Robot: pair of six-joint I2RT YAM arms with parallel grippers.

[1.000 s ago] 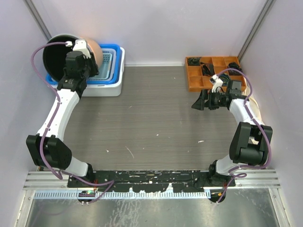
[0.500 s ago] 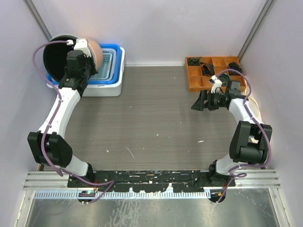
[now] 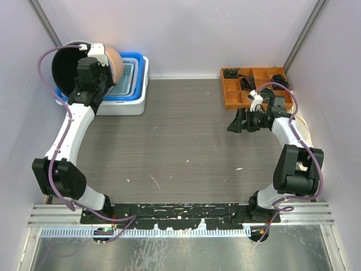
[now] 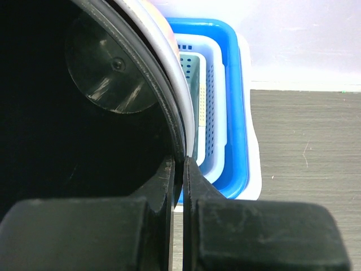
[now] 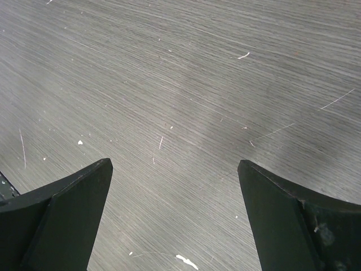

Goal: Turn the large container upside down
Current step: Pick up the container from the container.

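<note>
The large container [image 3: 63,66] is a bowl, black inside and tan outside. It stands tipped on its side at the far left, its opening facing left, over the stacked baskets. My left gripper [image 3: 95,58] is shut on its rim. In the left wrist view the fingertips [image 4: 179,164] pinch the grey rim, and the black inside [image 4: 67,113] fills the left half. My right gripper [image 3: 236,121] is open and empty, low over the table at the right. The right wrist view shows only bare table between its fingers [image 5: 175,164].
A blue basket [image 3: 134,72] nested with a pale perforated one [image 4: 206,107] sits in a white tray [image 3: 142,99] at the back left, under the bowl. An orange compartment organizer [image 3: 232,95] holding dark parts stands at the back right. Walls close in the left, back and right.
My left gripper has lifted slightly towards the back with the bowl's rim in it, tipping the bowl a little more. The right arm has barely moved.
</note>
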